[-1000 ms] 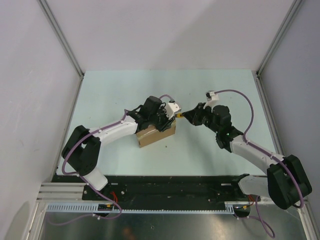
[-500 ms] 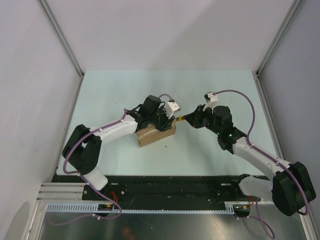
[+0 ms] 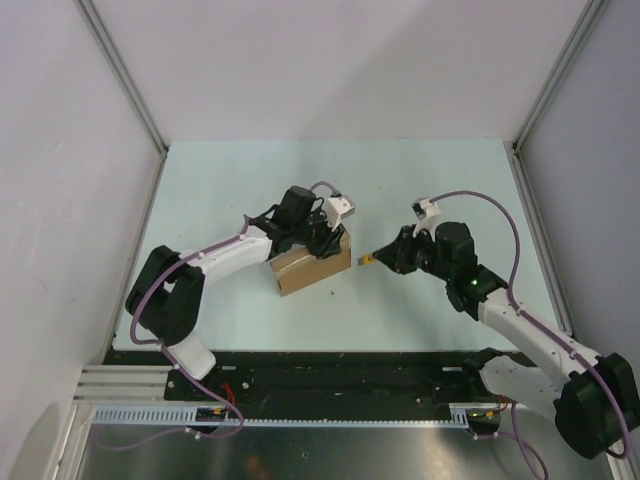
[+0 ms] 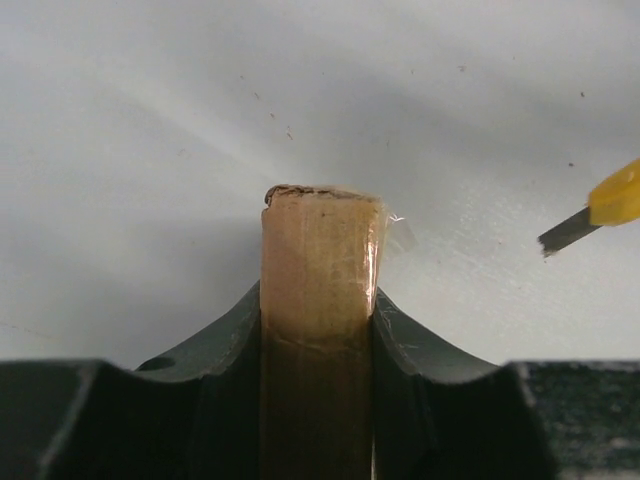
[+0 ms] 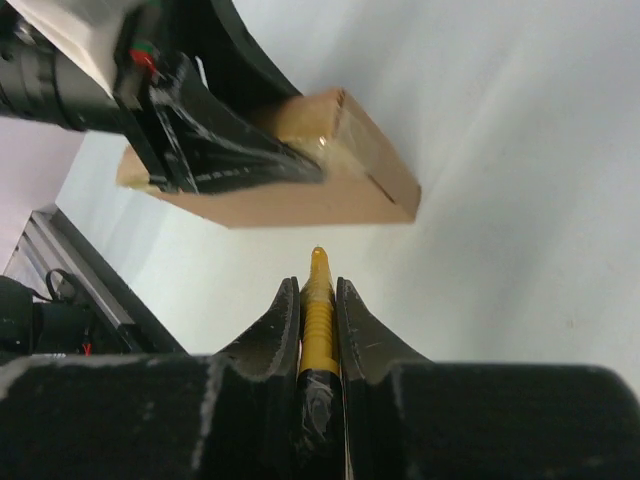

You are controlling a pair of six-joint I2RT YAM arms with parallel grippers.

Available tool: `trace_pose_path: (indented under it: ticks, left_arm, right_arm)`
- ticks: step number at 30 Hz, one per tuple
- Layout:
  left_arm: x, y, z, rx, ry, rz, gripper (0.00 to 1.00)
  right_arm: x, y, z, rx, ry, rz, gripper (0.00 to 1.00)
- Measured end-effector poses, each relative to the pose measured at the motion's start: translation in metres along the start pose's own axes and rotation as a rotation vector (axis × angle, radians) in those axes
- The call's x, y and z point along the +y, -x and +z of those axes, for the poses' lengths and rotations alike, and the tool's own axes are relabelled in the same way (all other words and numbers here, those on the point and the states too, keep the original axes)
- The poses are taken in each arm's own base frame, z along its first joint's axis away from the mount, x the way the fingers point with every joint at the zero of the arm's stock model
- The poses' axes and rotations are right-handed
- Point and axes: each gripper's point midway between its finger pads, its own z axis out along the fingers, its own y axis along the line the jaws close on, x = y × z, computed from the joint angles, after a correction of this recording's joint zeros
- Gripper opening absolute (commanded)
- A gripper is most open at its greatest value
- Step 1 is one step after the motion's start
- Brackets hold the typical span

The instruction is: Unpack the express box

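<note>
On a pale green bench (image 3: 230, 190) enclosed by white panels, two robot arms face each other across a small cardboard parcel. At left, the white-and-black left arm (image 3: 215, 262) reaches from its base at the near edge toward the bench's middle, a purple cable (image 3: 150, 300) trailing along it. The left end effector (image 3: 322, 240) comes down over the express box (image 3: 312, 268) from above and is clamped on it. The left wrist camera shows the dark fingers (image 4: 225, 340) pressed against both broad faces of the box (image 4: 320, 250), whose narrow brown edge stands upright between them, with a strip of clear tape (image 4: 385, 235) glinting at its far right corner.

The plain brown box sits just left of the bench's centre, its long side angled toward the right arm. From these views it cannot be told whether its underside rests fully on the bench.

Just right of the box, a yellow utility knife (image 3: 368, 259) points its tip at the cardboard, near it but not touching. In the left wrist view its short grey blade (image 4: 565, 232) juts from the yellow body. The right wrist camera looks straight along the knife (image 5: 318, 320) toward the side of the box (image 5: 330, 190), a gap of bare bench between them.

The right end effector (image 3: 385, 255) is closed tight on the knife, its fingers (image 5: 275, 330) flanking the yellow handle. Behind it, the right arm (image 3: 520, 325) stretches back to the near right corner.
</note>
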Motion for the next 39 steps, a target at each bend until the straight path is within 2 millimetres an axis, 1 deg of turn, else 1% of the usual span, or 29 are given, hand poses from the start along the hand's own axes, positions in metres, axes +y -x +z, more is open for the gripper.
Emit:
trace_pose_path:
  ticks: [3, 6, 8, 9, 10, 14, 18, 23, 25, 27, 30, 32, 34, 36, 38, 39]
  left_arm:
    - [0.002, 0.001, 0.000, -0.004, -0.001, -0.019, 0.16]
    - [0.001, 0.002, -0.001, 0.005, -0.001, -0.031, 0.26]
    - [0.001, 0.003, -0.001, 0.013, 0.003, -0.036, 0.45]
    - [0.000, 0.004, -0.001, 0.020, 0.005, -0.038, 0.64]
    - [-0.002, 0.004, -0.001, 0.027, 0.004, -0.038, 0.99]
    - [-0.014, 0.006, 0.000, 0.042, -0.022, -0.034, 1.00]
    - [-0.023, 0.006, 0.001, 0.046, -0.046, -0.028, 1.00]
    - [-0.022, 0.010, -0.005, 0.043, -0.030, -0.022, 1.00]
    - [-0.019, 0.018, -0.010, 0.028, -0.011, -0.013, 1.00]
    - [-0.014, 0.030, -0.016, 0.001, 0.018, 0.001, 1.00]
    - [-0.007, 0.059, -0.036, -0.071, 0.068, 0.007, 1.00]
    - [-0.001, 0.080, -0.056, -0.130, 0.117, 0.002, 1.00]
    - [0.005, 0.099, -0.078, -0.191, 0.168, -0.008, 1.00]
    - [0.013, 0.113, -0.097, -0.244, 0.213, -0.015, 1.00]
    - [0.025, 0.121, -0.118, -0.286, 0.281, -0.041, 1.00]
    - [0.035, 0.122, -0.127, -0.300, 0.321, -0.060, 0.94]
  right_arm:
    - [-0.006, -0.011, -0.012, 0.046, -0.017, 0.024, 0.00]
    - [-0.014, -0.011, -0.023, 0.052, -0.045, 0.041, 0.00]
    - [-0.016, -0.010, -0.028, 0.045, -0.056, 0.045, 0.00]
    - [-0.016, -0.009, -0.030, 0.042, -0.058, 0.045, 0.00]
    - [-0.016, -0.008, -0.032, 0.038, -0.059, 0.045, 0.00]
    - [-0.013, -0.007, -0.040, 0.030, -0.059, 0.039, 0.00]
    - [-0.012, -0.004, -0.046, 0.015, -0.063, 0.025, 0.00]
    - [-0.014, 0.000, -0.048, -0.006, -0.081, 0.025, 0.00]
    - [-0.017, 0.000, -0.047, -0.009, -0.099, 0.035, 0.00]
    - [-0.021, 0.000, -0.045, -0.005, -0.124, 0.049, 0.00]
    - [-0.024, -0.004, -0.044, 0.017, -0.160, 0.067, 0.00]
    - [-0.022, -0.006, -0.045, 0.029, -0.174, 0.061, 0.00]
    - [-0.014, -0.009, -0.045, 0.044, -0.168, 0.048, 0.00]
    - [-0.008, -0.008, -0.046, 0.048, -0.169, 0.036, 0.00]
    - [-0.002, -0.007, -0.044, 0.043, -0.174, 0.024, 0.00]
    - [0.001, -0.008, -0.042, 0.045, -0.180, 0.020, 0.00]
